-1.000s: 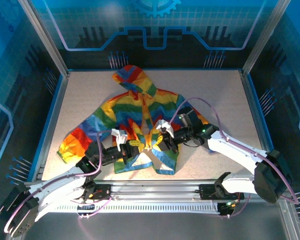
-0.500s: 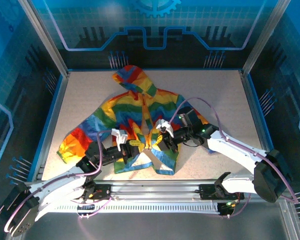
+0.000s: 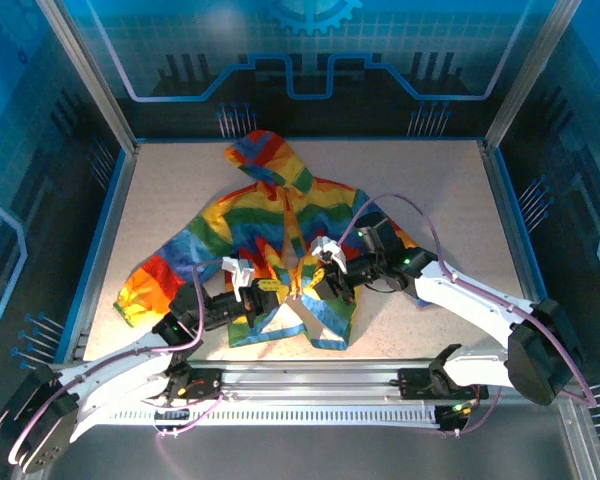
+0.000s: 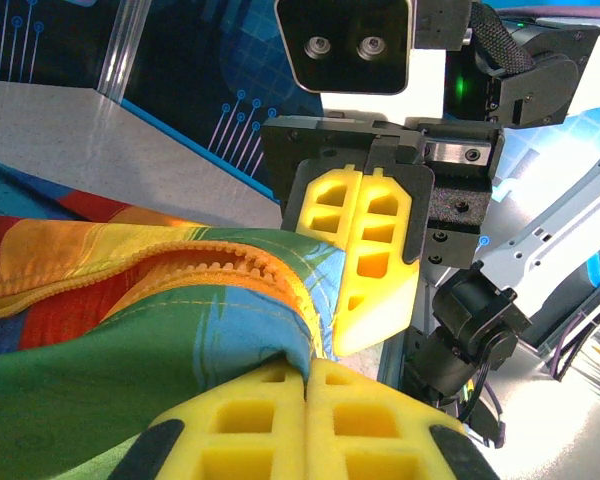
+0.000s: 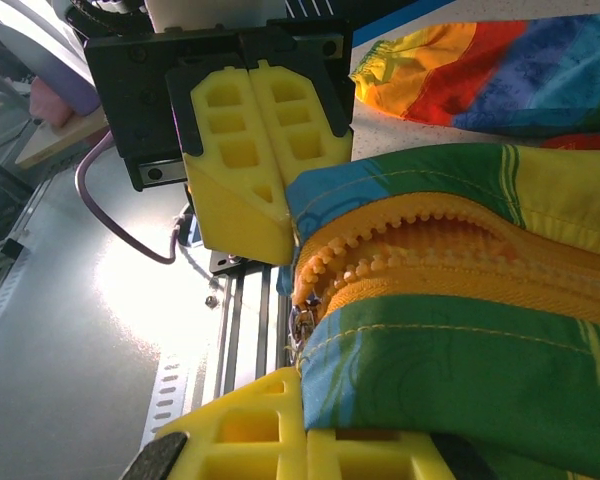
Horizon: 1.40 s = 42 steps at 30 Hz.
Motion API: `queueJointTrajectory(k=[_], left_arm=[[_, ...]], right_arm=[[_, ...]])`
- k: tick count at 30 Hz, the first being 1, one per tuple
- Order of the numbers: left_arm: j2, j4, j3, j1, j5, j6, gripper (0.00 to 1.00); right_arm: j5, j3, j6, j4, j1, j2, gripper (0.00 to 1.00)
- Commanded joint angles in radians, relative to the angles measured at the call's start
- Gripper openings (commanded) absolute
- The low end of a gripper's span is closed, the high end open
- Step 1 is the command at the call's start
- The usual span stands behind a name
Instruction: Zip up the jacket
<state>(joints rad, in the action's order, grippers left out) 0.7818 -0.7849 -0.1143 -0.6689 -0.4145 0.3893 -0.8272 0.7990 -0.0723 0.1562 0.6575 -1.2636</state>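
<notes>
Jacket point(image 3: 276, 222) hem edges sit pinched in clenched left gripper point(image 4: 308, 378) and right gripper point(image 5: 301, 392).

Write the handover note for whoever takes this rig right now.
Left gripper: shut on the jacket, at one front edge by the bottom hem.
Right gripper: shut on the opposite front edge, tip to tip with the left one.
Jacket: on the table with the lower front edges held up off it, hood toward the far side, sleeves spread.
Done: both bottom edges pinched, close together.
Left: the zipper teeth at the hem are not joined and the lower front gapes. Engage the ends, then zip upward.
</notes>
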Motion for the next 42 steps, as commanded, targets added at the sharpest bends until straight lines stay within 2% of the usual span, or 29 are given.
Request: queueJointTrajectory(k=[1,8,20,42], left_arm=[[0.004,-0.031,0.008,-0.009,0.006,-0.025,0.0],[0.001,-0.031,0.011,-0.011,0.018,-0.023,0.0],[-0.04,-0.039,0.015,-0.008,0.116,0.003,0.0],[-0.041,-0.07,0.036,-0.011,0.069,-0.002,0.0]], right_arm=[[-0.017,0.013,0.014,-0.041,-0.011,0.004,0.0],[-0.023,0.012,0.023,-0.046,-0.013,0.002,0.0],[-0.028,-0.002,0.025,-0.042,-0.013,-0.005,0.0],[-0.049,-0.013,0.105,-0.15,-0.013,-0.002,0.0]])
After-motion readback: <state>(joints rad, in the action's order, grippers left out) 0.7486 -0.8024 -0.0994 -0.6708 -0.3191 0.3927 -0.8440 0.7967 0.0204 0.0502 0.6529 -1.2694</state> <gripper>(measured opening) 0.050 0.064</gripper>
